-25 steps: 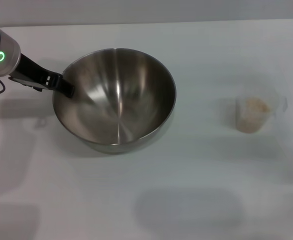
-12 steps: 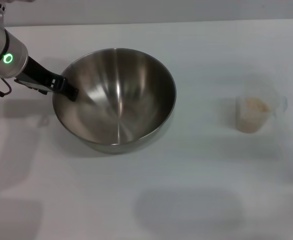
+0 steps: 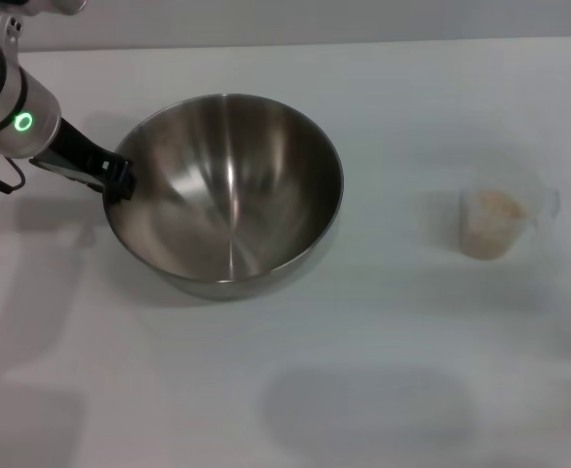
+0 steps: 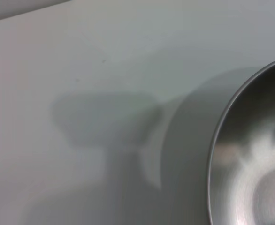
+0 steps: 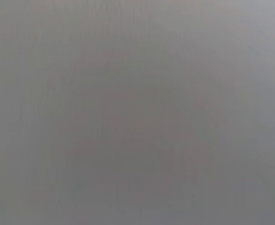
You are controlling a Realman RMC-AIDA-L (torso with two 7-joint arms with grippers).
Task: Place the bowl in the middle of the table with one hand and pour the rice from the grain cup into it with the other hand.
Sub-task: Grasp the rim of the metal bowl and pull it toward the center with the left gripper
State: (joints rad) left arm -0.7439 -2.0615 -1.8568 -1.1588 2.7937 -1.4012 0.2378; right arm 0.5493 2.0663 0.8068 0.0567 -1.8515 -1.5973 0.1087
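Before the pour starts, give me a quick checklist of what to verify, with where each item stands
1. Bowl upright near the middle of the table: ok.
2. Bowl empty: ok.
3. Left gripper off the bowl's rim: cannot tell, it sits right at the rim.
4. Grain cup upright, holding rice: ok.
5. Right gripper on the cup: not ok, it is out of view.
6. Cup apart from the bowl: ok.

Legible markings: none found.
I can read no text, label, brand, number or sign on any surface here; the grain cup (image 3: 500, 222) near the desk's right edge shows no graduations that I can make out.
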